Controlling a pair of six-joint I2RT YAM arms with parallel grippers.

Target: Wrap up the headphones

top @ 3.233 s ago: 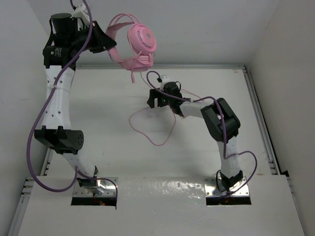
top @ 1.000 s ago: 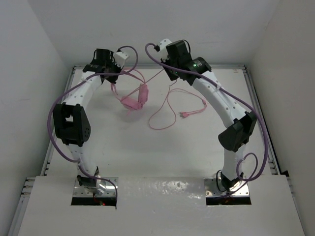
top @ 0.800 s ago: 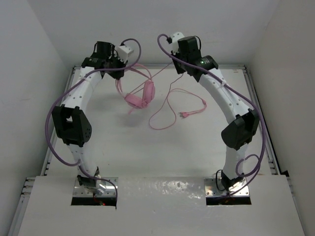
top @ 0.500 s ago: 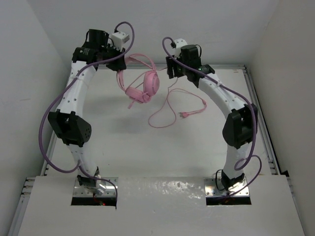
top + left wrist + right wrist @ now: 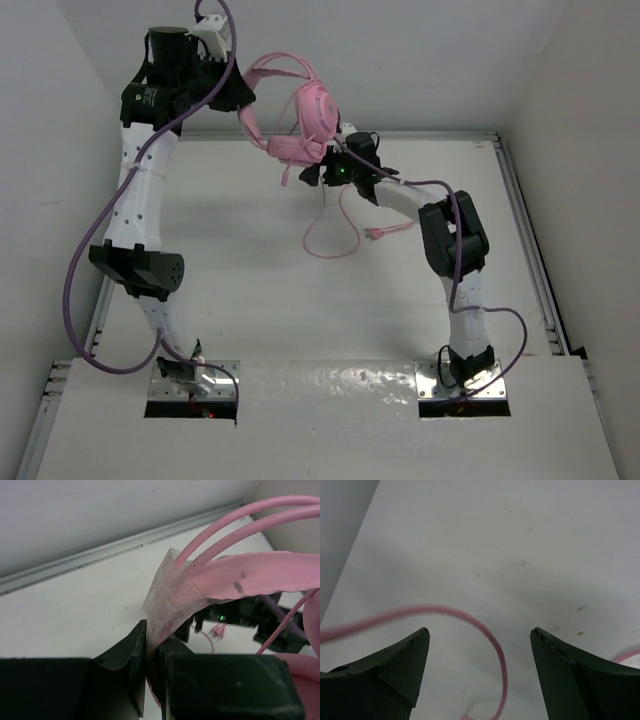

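Clenching left hand (image 5: 151, 652): I pinch the headphones (image 5: 308, 108) by their headband, aloft at 12 o'clock.
Right hand (image 5: 480, 632): released, above the cord (image 5: 445, 611) on the counter (image 5: 545, 540).

Pink cord (image 5: 435, 610) curves across the table (image 5: 545, 540) below parted jaws.

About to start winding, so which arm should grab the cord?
Right. The right jaws stand open over the loose cord on the table. The left jaws are shut on the headband, holding the headphones up, so that arm is busy.
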